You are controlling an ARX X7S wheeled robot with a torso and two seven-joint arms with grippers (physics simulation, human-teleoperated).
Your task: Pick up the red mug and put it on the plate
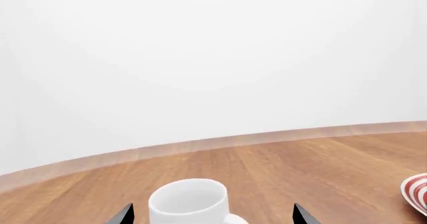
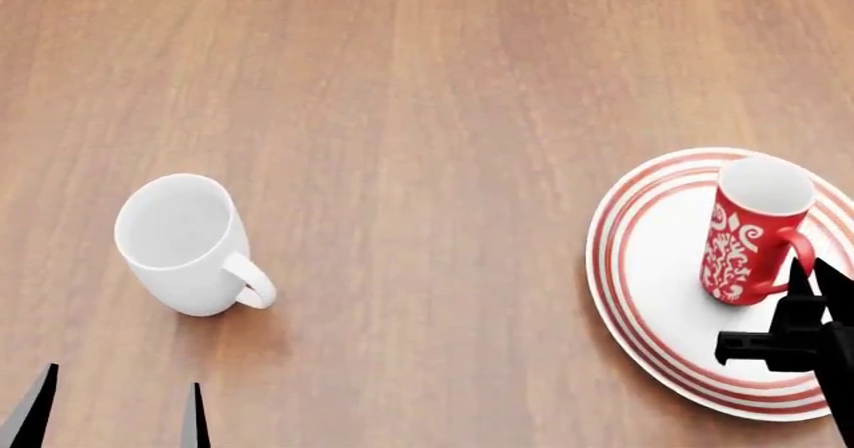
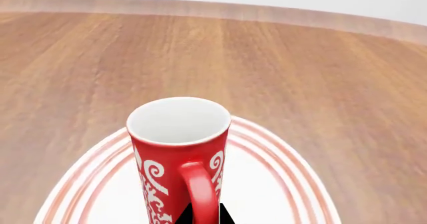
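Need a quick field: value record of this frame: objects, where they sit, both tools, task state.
surface: wooden table
red mug: upright on the plate, handle toward the right tool
plate: at the robot's right, red-ringed rim
white mug: upright on the table at the robot's left, apart from the plate
left tool: open, fingers short of the white mug's near side, not touching it
right tool: at the red mug's handle; grip state unclear
task state: mug stands on plate
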